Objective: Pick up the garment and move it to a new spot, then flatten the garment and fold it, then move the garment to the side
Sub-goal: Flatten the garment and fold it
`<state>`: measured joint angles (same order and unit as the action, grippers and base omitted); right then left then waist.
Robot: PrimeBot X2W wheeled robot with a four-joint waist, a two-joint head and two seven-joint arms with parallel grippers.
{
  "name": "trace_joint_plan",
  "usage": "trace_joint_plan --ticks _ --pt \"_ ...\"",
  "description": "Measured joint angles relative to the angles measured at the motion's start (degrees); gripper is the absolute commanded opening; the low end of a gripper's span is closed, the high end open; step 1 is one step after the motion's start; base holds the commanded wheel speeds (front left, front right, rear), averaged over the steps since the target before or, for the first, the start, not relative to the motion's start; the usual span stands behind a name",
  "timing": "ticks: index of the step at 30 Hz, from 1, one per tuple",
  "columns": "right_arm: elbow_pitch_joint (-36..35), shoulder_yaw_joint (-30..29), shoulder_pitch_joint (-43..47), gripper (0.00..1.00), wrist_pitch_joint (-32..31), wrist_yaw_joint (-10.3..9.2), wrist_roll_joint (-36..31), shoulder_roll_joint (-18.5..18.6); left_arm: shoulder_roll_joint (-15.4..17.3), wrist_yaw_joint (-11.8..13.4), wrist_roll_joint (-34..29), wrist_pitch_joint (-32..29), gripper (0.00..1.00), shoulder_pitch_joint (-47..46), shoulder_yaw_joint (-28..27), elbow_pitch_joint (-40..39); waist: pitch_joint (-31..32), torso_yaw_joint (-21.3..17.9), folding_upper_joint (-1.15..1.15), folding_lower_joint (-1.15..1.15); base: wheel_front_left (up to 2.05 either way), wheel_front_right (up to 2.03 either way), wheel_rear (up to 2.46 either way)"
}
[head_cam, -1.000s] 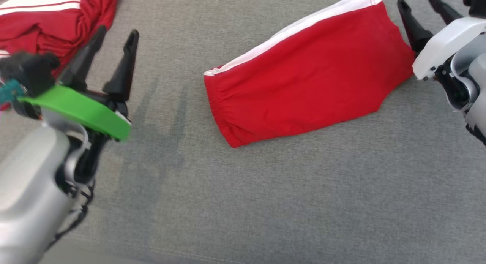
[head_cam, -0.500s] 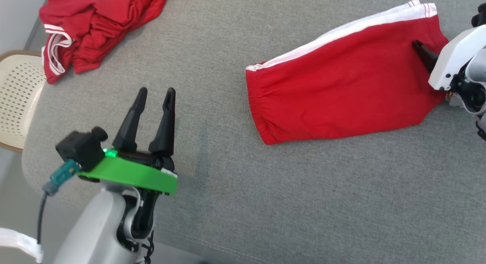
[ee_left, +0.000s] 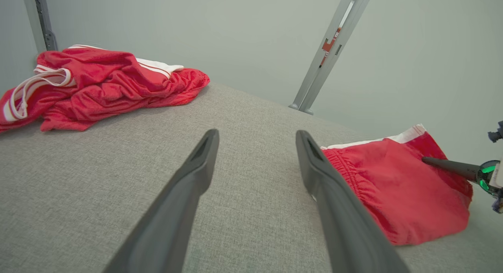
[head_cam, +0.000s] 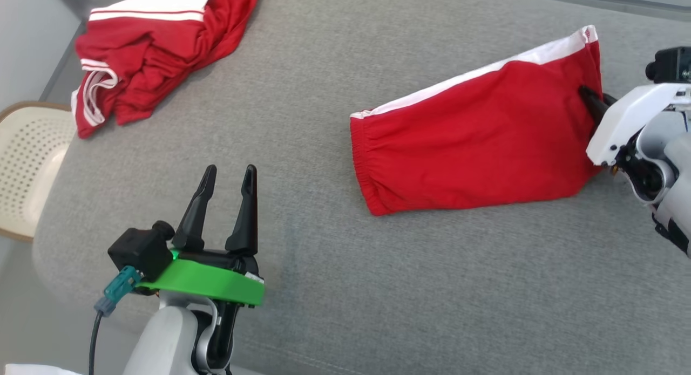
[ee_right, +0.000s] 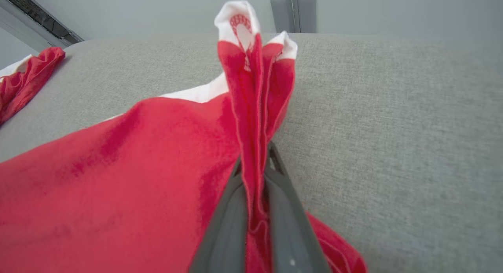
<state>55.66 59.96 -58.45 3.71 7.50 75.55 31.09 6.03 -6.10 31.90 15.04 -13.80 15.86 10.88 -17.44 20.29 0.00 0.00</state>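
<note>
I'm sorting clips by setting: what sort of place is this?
Probably a robot test room rather than a home: a grey cloth-covered table, bare pale walls with a metal post, and a pile of red clothes lying apart from the shorts.

A crumpled heap of red cloth with white stripes (head_cam: 156, 46) lies near the far left corner of a grey woven fabric surface (head_cam: 334, 288). A cream perforated basket with a brown rim (head_cam: 27, 164) stands just beside that surface.
</note>
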Motion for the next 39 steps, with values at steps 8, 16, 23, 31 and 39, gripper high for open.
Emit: trace_joint_plan --ticks 8,16,23,31,39 --pt "-2.32 -0.34 3.74 0.0 4.69 0.01 1.57 3.27 -0.14 -0.69 -10.81 0.02 1.0 1.43 -1.71 -2.94 1.53 -5.57 0.0 0.0 0.0 0.0 0.0" --pt "-4.61 0.19 6.87 0.0 7.5 0.02 2.08 6.5 -1.68 -0.91 -15.48 0.1 1.0 4.55 -4.63 -4.08 3.13 -11.03 0.0 0.0 0.0 0.0 0.0" --pt "-4.81 2.52 4.21 0.0 8.01 0.02 -1.26 2.91 -2.61 -1.14 -16.41 0.1 1.0 5.14 -4.55 -2.67 5.6 -12.67 0.0 0.0 0.0 0.0 0.0" --pt "-0.26 3.98 0.47 0.0 6.43 0.02 -3.31 -9.44 -3.0 -1.21 -15.3 0.1 1.0 5.46 -4.59 -0.98 6.58 -10.75 0.0 0.0 0.0 0.0 0.0" --pt "9.77 1.71 -2.6 0.0 9.75 0.02 -4.59 -18.71 -3.1 -1.29 -14.81 0.1 1.0 5.45 -3.8 -0.43 6.5 -8.19 0.0 0.0 0.0 0.0 0.0"
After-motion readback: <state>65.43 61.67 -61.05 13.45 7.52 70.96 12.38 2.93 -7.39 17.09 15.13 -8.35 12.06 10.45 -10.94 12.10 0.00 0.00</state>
